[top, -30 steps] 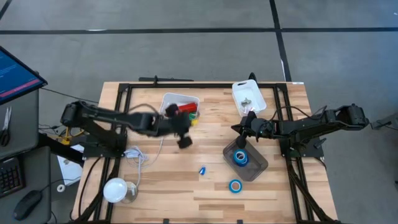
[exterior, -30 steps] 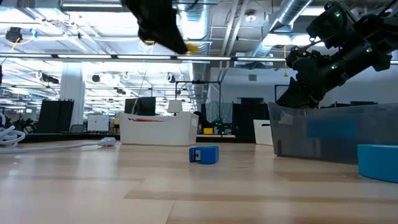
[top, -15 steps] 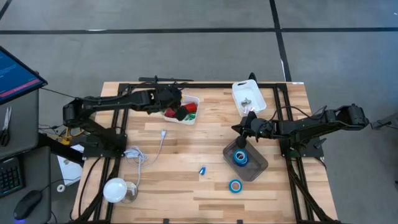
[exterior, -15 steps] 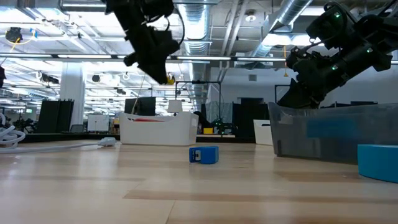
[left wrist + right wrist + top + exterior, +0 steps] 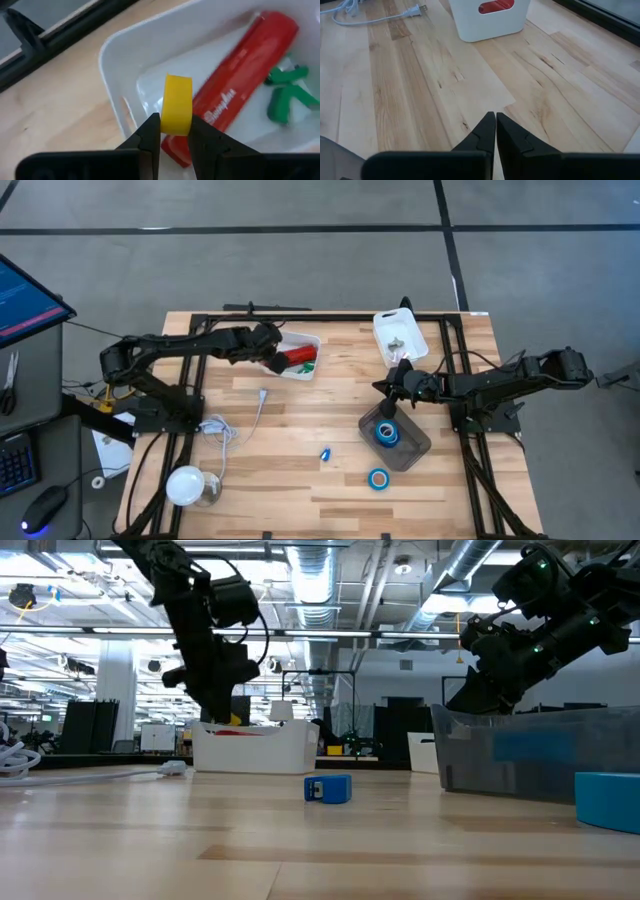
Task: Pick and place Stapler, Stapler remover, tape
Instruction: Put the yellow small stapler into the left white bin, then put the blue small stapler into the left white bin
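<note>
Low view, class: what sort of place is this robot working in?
Probably an industrial lab or workshop: exposed ceiling ducts, strip lights, and a wooden table where the left pincer holds a yellow piece.

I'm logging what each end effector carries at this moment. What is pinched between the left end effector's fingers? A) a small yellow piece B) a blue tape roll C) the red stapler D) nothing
A: the left wrist view shows the left end effector shut on a small yellow piece, above the white bin where the red stapler lies.
</note>
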### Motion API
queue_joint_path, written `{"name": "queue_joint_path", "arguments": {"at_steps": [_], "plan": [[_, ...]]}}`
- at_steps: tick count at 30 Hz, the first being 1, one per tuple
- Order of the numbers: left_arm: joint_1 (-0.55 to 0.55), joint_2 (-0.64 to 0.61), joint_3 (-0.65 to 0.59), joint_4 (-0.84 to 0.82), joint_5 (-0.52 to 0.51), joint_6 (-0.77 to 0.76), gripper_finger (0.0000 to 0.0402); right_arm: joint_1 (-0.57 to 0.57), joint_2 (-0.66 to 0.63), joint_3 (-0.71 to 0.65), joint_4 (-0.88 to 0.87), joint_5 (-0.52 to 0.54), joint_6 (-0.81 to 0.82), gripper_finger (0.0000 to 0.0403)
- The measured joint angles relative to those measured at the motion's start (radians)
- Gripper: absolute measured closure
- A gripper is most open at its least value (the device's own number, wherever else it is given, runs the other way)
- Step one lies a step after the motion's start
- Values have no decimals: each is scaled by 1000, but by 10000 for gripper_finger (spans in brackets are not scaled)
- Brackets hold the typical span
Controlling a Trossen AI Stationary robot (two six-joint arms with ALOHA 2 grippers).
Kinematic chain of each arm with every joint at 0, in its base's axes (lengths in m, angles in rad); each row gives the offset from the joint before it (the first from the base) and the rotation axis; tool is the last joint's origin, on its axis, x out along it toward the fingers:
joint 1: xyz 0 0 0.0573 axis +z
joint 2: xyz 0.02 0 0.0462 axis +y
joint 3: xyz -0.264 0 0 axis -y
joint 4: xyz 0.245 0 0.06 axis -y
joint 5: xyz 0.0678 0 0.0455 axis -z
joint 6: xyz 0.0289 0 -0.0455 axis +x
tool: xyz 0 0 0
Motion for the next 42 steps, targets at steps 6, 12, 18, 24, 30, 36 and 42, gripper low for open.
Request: {"name": "queue_joint_path", "arguments": {"at_steps": [6, 12, 18, 24, 30, 36, 42], "plan": [[27, 0, -42, 85, 48, -5, 337, 0, 0, 0, 0, 0, 0, 395], [28, 0, -57, 119, 78, 5, 318, 0, 0, 0, 0, 0, 0, 395], [27, 0, -57, 130, 78, 38, 280, 1, 0, 0, 0, 0, 0, 395], [27, 0, -57, 155, 78, 39, 262, 1, 0, 0, 0, 0, 0, 395], [13, 0, -57, 188, 160, 31, 288, 1, 0, 0, 0, 0, 0, 395], [-168, 0, -52, 250, 244, 41, 363, 0, 0, 0, -3, 0, -4, 395], [-442, 0, -18, 249, 116, 144, 398, 0, 0, 0, -10, 0, -11, 395]]}}
